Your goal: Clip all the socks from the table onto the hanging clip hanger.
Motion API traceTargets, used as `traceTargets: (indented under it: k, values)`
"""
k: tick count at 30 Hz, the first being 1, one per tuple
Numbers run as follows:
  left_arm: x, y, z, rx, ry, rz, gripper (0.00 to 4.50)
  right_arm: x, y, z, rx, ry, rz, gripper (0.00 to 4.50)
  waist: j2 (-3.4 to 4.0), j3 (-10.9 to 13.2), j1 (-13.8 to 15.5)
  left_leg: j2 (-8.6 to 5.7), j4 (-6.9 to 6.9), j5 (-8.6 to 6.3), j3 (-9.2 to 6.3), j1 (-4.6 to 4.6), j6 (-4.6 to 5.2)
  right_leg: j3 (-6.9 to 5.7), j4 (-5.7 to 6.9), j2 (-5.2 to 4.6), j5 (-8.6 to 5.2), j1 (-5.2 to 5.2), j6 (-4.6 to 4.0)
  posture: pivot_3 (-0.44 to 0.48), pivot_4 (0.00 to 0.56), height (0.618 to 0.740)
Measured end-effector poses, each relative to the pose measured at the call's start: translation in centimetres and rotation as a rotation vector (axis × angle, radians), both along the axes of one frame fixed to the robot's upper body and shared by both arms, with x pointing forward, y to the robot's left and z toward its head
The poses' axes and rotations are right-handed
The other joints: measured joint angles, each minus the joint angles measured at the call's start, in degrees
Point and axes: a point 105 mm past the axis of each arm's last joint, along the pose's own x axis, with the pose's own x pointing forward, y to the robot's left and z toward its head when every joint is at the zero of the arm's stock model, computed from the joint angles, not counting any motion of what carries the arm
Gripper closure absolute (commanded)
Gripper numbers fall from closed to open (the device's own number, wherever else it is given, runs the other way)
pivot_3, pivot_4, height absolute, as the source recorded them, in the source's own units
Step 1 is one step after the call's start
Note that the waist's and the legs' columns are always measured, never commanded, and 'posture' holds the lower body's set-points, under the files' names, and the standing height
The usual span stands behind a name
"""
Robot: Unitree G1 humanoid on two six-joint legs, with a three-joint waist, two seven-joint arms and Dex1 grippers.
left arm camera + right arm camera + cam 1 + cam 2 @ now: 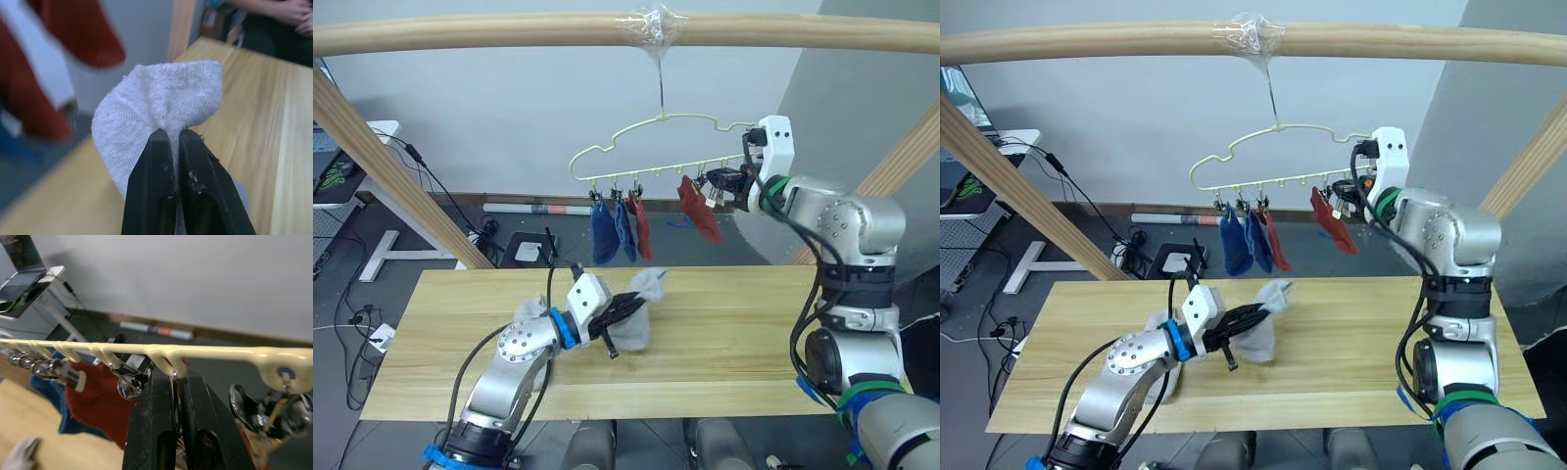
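Overhead, 2 blue socks (611, 231) and 2 red socks (698, 209) hang; left gripper (172, 138) pinches 1 grey sock (161, 103), right gripper (172, 378) clamps a clip (175, 391).

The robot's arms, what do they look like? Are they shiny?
Yes. Both arms are rounded silver-grey metal shells with black joints and black cables looping along them. The left gripper sits past a white block and a blue band; the right gripper has a white block with two dark dots. Each gripper has two slim black fingers.

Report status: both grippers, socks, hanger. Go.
Left gripper shut on grey sock above table. Right gripper shut on clip hanger. Four socks hung; second grey sock on table. Nothing blocking.
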Motion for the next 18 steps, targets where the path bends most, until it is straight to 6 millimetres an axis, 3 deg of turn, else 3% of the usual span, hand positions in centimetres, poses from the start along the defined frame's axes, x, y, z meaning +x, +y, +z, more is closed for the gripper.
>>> traceTargets:
  k: [2, 6, 11, 18]
  values:
    - [0.1, -1.1, 1.5, 0.0, -0.112, -0.041, 4.49, -0.3, -0.1, 0.1, 0.08, 0.087, 0.012, 4.5, -0.01, 0.0, 0.0, -0.01, 0.0, 0.0, 0.01, -0.01, 0.01, 0.01, 0.0, 0.0, 0.0, -0.01, 0.0, 0.024, 0.201, 0.74]
    - [1.0, -3.0, 2.4, 0.014, -0.224, -0.083, 4.49, -0.7, 0.4, 0.0, 0.188, 0.226, 0.029, 4.5, -0.01, 0.0, 0.0, -0.03, 0.0, 0.01, 0.0, -0.02, 0.02, -0.01, 0.01, 0.0, 0.01, -0.01, -0.01, 0.023, 0.204, 0.74]
    - [2.7, -4.3, 1.9, -0.013, -0.209, -0.038, 4.49, -0.9, 0.2, 0.0, 0.238, 0.27, 0.016, 4.5, -0.01, 0.0, -0.1, -0.04, 0.0, 0.0, 0.01, -0.04, 0.04, -0.01, 0.02, -0.01, 0.01, -0.01, 0.0, 0.021, 0.206, 0.74]
    - [3.7, -6.1, 2.6, -0.099, -0.197, 0.005, 4.49, -0.9, 0.3, 0.0, 0.235, 0.271, 0.011, 4.5, -0.01, 0.0, -0.2, -0.05, 0.01, 0.01, 0.0, -0.04, 0.04, -0.02, 0.05, -0.03, 0.01, -0.01, 0.0, 0.01, 0.213, 0.74]
